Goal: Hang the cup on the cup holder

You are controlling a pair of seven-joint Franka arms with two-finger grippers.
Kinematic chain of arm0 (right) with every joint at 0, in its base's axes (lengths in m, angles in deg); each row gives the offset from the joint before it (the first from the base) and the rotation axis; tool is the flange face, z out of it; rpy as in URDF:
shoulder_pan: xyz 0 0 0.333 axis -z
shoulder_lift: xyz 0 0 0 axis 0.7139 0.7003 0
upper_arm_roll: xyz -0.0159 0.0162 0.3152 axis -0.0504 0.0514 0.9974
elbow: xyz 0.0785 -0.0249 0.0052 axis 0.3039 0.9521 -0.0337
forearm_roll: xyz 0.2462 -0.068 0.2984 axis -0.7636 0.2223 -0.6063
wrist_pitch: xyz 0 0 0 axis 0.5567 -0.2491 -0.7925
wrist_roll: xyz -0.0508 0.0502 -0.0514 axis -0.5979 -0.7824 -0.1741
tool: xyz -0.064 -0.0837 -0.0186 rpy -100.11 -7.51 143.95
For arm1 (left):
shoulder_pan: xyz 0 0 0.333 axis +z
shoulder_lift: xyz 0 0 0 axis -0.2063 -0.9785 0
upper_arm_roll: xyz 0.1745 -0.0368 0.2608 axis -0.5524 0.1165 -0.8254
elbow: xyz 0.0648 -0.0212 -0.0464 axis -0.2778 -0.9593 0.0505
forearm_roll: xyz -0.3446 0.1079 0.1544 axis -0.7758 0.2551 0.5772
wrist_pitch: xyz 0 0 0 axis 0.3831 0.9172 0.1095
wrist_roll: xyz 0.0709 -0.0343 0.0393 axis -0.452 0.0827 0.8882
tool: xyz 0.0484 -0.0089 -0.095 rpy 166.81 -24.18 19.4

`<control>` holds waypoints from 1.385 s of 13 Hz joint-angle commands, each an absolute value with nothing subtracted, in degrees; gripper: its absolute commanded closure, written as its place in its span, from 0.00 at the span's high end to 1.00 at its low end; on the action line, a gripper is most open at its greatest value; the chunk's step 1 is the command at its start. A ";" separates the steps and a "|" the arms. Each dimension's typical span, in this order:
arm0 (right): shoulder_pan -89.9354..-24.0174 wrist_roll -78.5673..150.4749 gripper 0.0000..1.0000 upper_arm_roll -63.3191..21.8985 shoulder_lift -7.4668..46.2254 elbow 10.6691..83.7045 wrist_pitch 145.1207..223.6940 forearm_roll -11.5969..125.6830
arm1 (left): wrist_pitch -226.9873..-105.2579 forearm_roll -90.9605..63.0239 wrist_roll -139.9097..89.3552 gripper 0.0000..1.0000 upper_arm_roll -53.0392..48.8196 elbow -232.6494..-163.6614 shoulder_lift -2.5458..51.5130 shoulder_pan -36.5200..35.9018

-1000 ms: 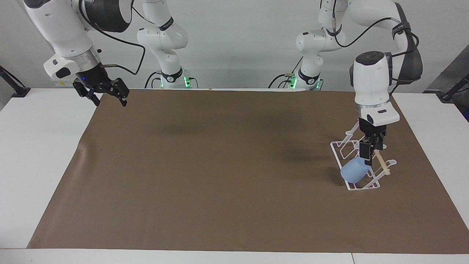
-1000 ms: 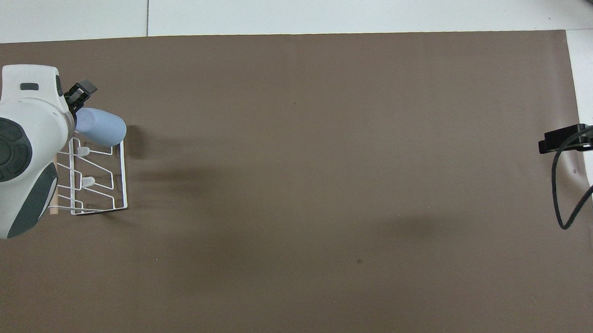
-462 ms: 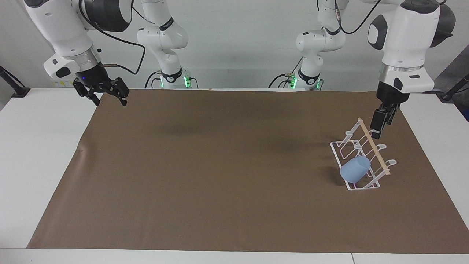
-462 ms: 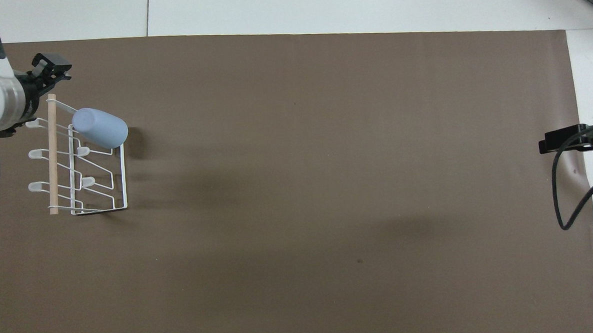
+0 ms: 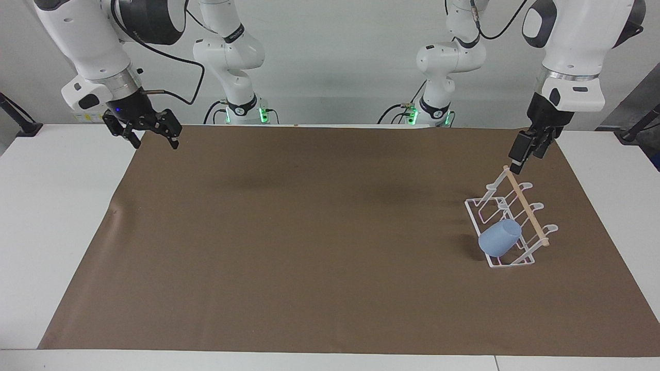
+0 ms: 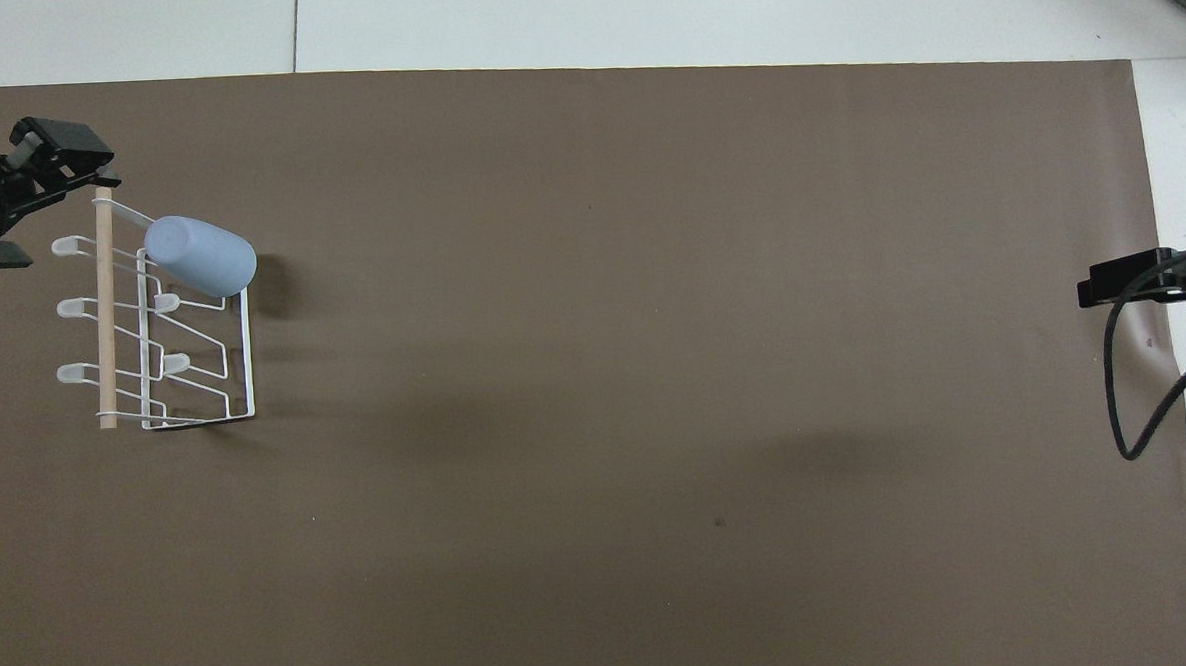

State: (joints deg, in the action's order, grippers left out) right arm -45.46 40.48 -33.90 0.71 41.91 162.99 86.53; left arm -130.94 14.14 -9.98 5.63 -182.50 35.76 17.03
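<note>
Light-blue plastic, the cup (image 5: 499, 238) sits mouth-down and tilted on the prong of the white wire cup holder (image 5: 508, 222) farthest from the robots, at the left arm's end of the brown mat (image 5: 309, 247). By my judgement the hanging is done. The left gripper (image 5: 526, 152) hangs empty, fingers apart, over the rack's wooden rod (image 5: 526, 207); the next move only calls for clearing away. The right gripper (image 5: 149, 131) waits, spread wide and empty, over the mat's side edge.

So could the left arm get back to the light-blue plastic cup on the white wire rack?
Probably yes: the left gripper hangs open above the rack, nothing between it and the cup.
</note>
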 commanded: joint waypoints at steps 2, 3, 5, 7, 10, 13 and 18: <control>-45.55 40.44 1.00 -33.89 -0.53 43.10 163.49 86.58 | -123.38 12.75 -26.01 1.00 5.24 -182.30 37.36 18.68; -45.55 40.44 1.00 -33.89 -0.53 43.10 163.49 86.58 | -122.23 12.75 -27.70 1.00 5.15 -182.04 37.36 18.68; -45.55 40.44 1.00 -33.89 -0.53 43.10 163.49 86.58 | -122.40 13.01 -30.42 1.00 4.97 -181.68 37.71 18.68; -45.55 40.44 1.00 -33.89 -0.53 43.19 163.49 86.58 | -121.17 13.54 -37.87 1.00 5.14 -180.54 37.62 18.59; -45.55 40.44 1.00 -33.89 -0.53 43.10 163.49 86.58 | -115.99 13.63 -44.64 1.00 5.15 -179.92 37.71 18.68; -45.55 40.44 1.00 -33.89 -0.53 43.10 163.49 86.58 | -116.33 12.49 -45.12 1.00 5.41 -181.33 39.38 18.06; -45.55 40.44 1.00 -33.89 -0.53 43.10 163.49 86.58 | -119.04 7.76 -36.71 1.00 5.32 -183.00 39.90 19.03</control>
State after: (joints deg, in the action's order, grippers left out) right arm -45.46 40.48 -33.90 0.71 41.91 162.99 86.53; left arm -117.11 10.61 -41.12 5.15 -180.93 38.42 18.46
